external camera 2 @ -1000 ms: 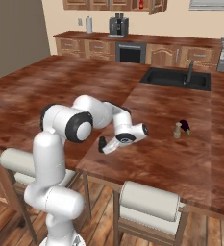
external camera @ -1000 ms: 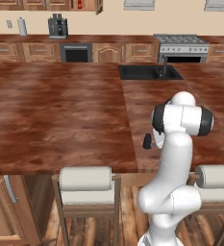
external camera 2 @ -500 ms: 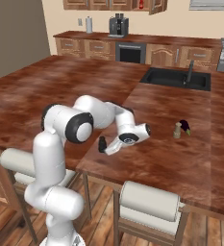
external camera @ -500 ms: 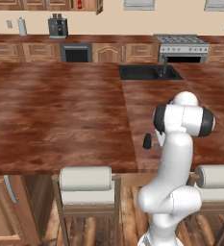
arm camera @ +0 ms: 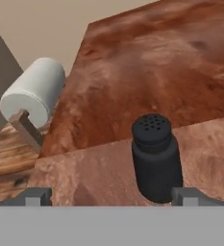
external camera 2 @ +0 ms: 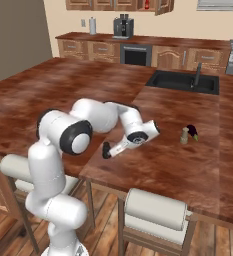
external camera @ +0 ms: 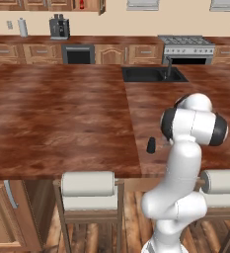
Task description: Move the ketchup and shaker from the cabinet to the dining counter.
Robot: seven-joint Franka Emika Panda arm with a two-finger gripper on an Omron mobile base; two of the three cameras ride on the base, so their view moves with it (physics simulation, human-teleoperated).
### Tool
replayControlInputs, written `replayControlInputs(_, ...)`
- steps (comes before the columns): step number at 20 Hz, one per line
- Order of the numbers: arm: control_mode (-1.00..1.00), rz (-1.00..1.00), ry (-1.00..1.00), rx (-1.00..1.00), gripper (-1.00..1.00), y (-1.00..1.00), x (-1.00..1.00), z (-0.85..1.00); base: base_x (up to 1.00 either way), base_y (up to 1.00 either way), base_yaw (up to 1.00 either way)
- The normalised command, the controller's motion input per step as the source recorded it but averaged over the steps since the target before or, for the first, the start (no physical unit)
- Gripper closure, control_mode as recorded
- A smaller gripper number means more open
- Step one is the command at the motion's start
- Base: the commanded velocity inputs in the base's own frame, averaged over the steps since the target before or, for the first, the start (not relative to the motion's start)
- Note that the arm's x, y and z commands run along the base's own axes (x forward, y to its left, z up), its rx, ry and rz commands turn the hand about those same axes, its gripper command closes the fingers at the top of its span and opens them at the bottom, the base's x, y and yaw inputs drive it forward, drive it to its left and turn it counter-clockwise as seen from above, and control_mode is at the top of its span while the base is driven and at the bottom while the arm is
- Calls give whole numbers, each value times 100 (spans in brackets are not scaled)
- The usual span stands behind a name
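The dining counter (external camera: 62, 118) is the large island with the glossy red-brown top, and I take it as the landmark for all places. On it, near the front edge where the stools (external camera: 88, 185) stand, is the black shaker (external camera: 150, 145), upright on the wood. In the right base view the same shaker (external camera 2: 106, 149) is just in front of the gripper (external camera 2: 117, 148), and in the hand view the shaker (arm camera: 154, 157) stands between the two finger tips (arm camera: 189, 196), closer to one of them; if it touches that tip I cannot tell. The jaws are spread wide apart and grip nothing, so the shaker seems to be put down already. The ketchup (external camera 2: 147, 4), a small red bottle, is far behind the counter, in the open wall cabinet (external camera 2: 164, 6) above the back wall. From here I judge the main risk is the retreat of the hand: because the shaker is so close to one finger, a sideways or tilted pull could knock it over, and near the counter edge it could roll down to the stools. Farther along the counter, well apart from the shaker, stand a small beige bottle (external camera 2: 185, 135) and a dark purple thing (external camera 2: 192, 132); a wide swing of the arm could hit them.
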Motion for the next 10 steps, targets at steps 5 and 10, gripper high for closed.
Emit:
replayControlInputs(5, -100, -5, 0, -19, -100, 11, -48, 34, 0, 0, 0)
replayControlInputs(10, -100, -9, -1, -23, -100, 12, -52, 31, 0, 0, 0)
